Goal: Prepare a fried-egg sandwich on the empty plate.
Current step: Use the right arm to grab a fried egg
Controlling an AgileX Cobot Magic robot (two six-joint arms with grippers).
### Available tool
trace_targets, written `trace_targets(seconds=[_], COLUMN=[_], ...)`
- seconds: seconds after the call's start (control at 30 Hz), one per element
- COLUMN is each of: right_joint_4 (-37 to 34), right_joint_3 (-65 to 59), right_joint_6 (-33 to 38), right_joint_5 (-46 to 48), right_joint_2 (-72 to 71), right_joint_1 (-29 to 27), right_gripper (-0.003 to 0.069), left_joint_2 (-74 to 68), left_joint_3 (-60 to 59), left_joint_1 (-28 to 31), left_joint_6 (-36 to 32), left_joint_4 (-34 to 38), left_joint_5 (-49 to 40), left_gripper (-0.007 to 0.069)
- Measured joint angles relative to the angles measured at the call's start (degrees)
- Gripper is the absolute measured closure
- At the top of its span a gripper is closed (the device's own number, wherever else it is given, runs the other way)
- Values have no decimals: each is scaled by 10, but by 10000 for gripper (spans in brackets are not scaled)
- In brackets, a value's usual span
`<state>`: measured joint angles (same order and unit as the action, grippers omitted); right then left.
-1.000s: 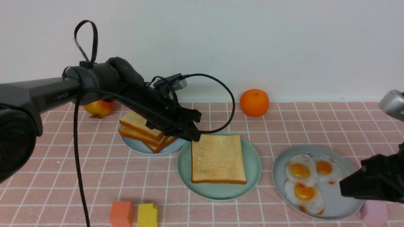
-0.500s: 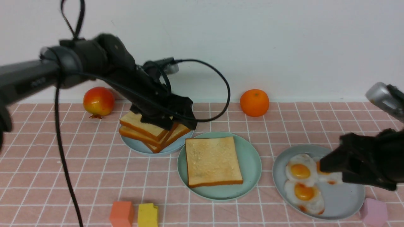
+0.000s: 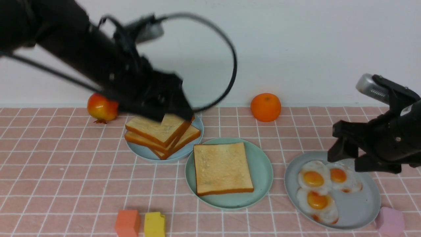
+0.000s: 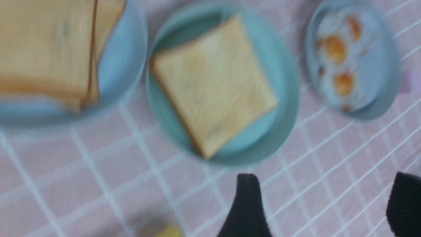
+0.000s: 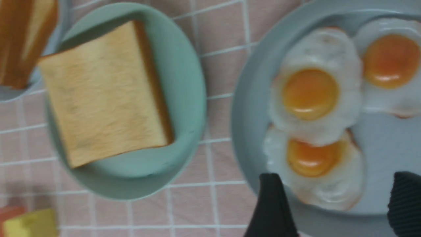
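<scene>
Surface: pink tablecloth (image 3: 65,171) with a white grid of squares, running back to a plain white wall (image 3: 296,49). Even light, soft shadows.

Centre front: mint-green plate (image 3: 263,166). One toast slice (image 3: 223,168) lies flat on it, alone, turned slightly off square to the grid, with its top face uncovered.

Behind and to the left, just beside the mint rim: pale blue plate (image 3: 142,152) with a pile of toast (image 3: 158,133), the slices fanned and leaning.

To the right, near but apart: grey plate (image 3: 365,200) with three fried eggs (image 3: 312,177) clustered on its left half, whites touching.

Along the wall line: an orange (image 3: 265,107) behind the mint plate and a red-and-yellow fruit (image 3: 102,108) at far left. Front edge: orange block (image 3: 127,223) and yellow block (image 3: 154,224) side by side. Pink block (image 3: 389,221) sits at the grey plate's near right rim.

Left gripper (image 4: 325,191): raised above the toast pile and motion-blurred in the front view. Its fingers (image 4: 246,204) are spread wide with only tablecloth between them. A black cable (image 3: 230,59) loops off its wrist.

Right gripper (image 5: 338,187): hangs over the grey plate's far right part, above the eggs. Jaws are wide apart and grip nothing.
</scene>
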<state>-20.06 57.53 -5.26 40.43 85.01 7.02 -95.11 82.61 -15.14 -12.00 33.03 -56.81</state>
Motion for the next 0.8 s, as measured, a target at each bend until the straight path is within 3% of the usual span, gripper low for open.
trace_targets(seconds=[0.13,0.3,0.8], right_joint_4=[40,10,-52], right_joint_3=[0,0,19], right_joint_6=[-61,-92,-142], right_joint_5=[-32,-67,-103], right_joint_2=[33,85,196], right_joint_1=[1,1,1], right_gripper=[76,25,57], left_joint_2=[3,6,10], left_joint_3=[-41,-43,-44], left_joint_1=[0,0,0], left_joint_6=[15,27,28], left_joint_4=[-34,-37,-35], left_joint_5=[15,13,8], left_gripper=[67,67,67])
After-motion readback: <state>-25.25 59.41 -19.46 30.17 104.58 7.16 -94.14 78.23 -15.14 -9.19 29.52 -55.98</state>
